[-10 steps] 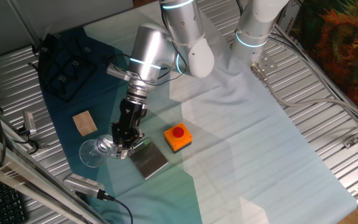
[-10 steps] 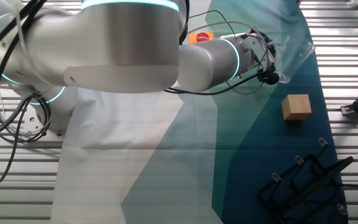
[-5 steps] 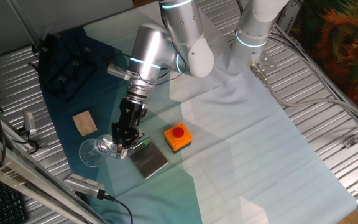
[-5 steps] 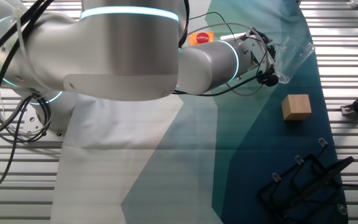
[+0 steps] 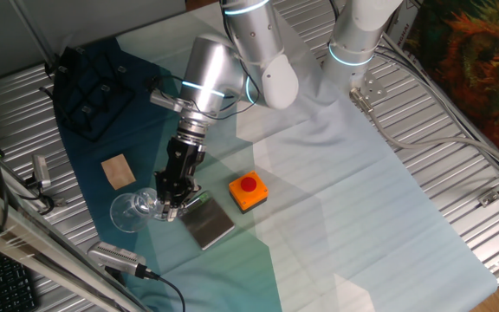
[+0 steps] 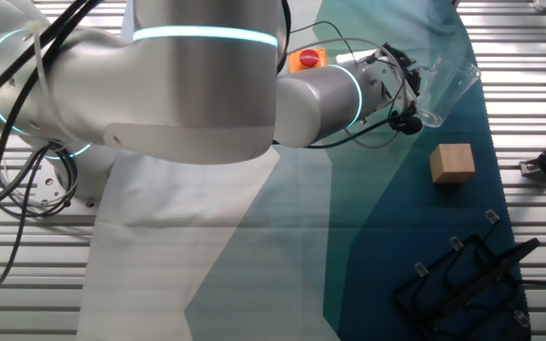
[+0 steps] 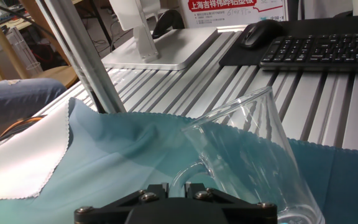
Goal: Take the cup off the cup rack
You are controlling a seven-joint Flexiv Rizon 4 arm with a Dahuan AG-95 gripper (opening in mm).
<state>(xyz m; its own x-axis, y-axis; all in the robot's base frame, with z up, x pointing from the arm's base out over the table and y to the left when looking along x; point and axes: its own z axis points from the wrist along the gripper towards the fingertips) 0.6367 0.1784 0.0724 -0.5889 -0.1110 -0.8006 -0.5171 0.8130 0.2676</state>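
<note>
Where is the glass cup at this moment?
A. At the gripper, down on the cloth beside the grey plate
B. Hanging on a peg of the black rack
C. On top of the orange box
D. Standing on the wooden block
A: the cup lies tilted at the gripper beside the grey plate, far from the cup rack.

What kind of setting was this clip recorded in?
Most likely a robotics lab bench. The table is ribbed metal slats draped with a cloth, test props such as the cup rack and a wooden block sit on it, and the hand view shows a keyboard and mouse just beyond.
</note>
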